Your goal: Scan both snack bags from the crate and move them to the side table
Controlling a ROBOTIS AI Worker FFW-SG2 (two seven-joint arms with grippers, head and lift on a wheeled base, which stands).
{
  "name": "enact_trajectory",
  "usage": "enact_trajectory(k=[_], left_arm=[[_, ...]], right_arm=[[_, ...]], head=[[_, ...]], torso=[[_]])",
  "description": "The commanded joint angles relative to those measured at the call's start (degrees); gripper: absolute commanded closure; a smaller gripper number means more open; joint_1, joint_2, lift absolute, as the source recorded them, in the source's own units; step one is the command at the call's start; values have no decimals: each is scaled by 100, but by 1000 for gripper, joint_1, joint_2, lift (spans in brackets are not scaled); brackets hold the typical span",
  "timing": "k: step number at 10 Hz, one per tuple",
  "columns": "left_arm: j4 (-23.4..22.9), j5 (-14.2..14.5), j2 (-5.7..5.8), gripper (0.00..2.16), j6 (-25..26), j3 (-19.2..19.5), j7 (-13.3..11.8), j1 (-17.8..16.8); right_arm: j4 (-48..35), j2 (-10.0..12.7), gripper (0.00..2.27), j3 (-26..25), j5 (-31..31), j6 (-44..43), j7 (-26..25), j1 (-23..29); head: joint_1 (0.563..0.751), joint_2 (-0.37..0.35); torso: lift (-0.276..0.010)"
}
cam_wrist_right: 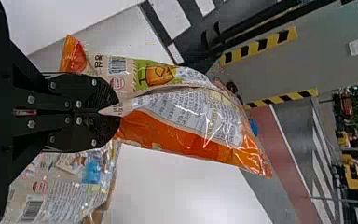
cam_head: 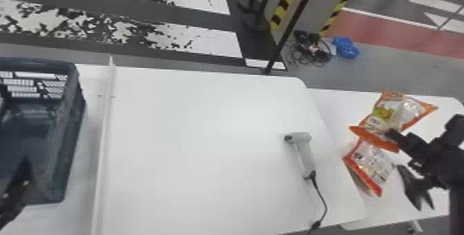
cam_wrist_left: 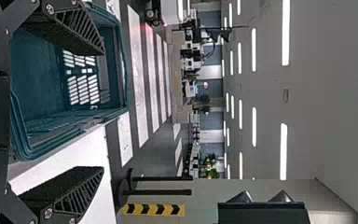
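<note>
Two snack bags show at the side counter [cam_head: 326,101] on the robot's right. The held bag [cam_head: 383,115] slants: in the head view its long axis runs from an orange end, near and to the left, up to the far right. Most of it reaches out beyond the right hand [cam_head: 388,132], whose fingers are closed on the crease down its back, close to one end. It is plump and glossy, orange along the borders, with a green patch, pale printed panels and a barcode. Whether its underside touches the counter, I cannot tell.

The other bag [cam_head: 374,165], red-edged and crinkled, lies on the side counter, on the robot's side of the held one.

Further left, a pale handheld scanner [cam_head: 303,151] lies on the main white counter [cam_head: 207,130], its black cable [cam_head: 324,199] trailing toward the robot. At far left stands the dark teal crate [cam_head: 74,127], with the left hand [cam_head: 19,186] at its near part, fingers wide apart.
</note>
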Motion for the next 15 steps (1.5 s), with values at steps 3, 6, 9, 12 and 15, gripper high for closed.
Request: enact_trajectory(k=[3,6,9,12,15], left_arm=[[19,-1,-1,124,-15,-1,0,3],[10,-1,-1,124,-51,-10,0,30],[-16,-1,8,124,-191,-1,0,109],[-60,-1,-1,124,-209,-19,-9,126],[-227,-98,-62,124,-121,-115,-9,118]], right_arm=[[902,-130,2233,127,225,-737,-194,-259],[1034,-60,950,171,173,-737,-361,-268],[998,10,60,162,85,-737,-484,-172],[339,204,60,-14,-73,-930,-528,285],[-1419,933,60,4,6,-1053,-80,1120]], head=[[695,-350],[695,-350],[695,-350],[695,-350],[695,-350]], torso=[[-75],[-75],[-75],[-75],[-75]])
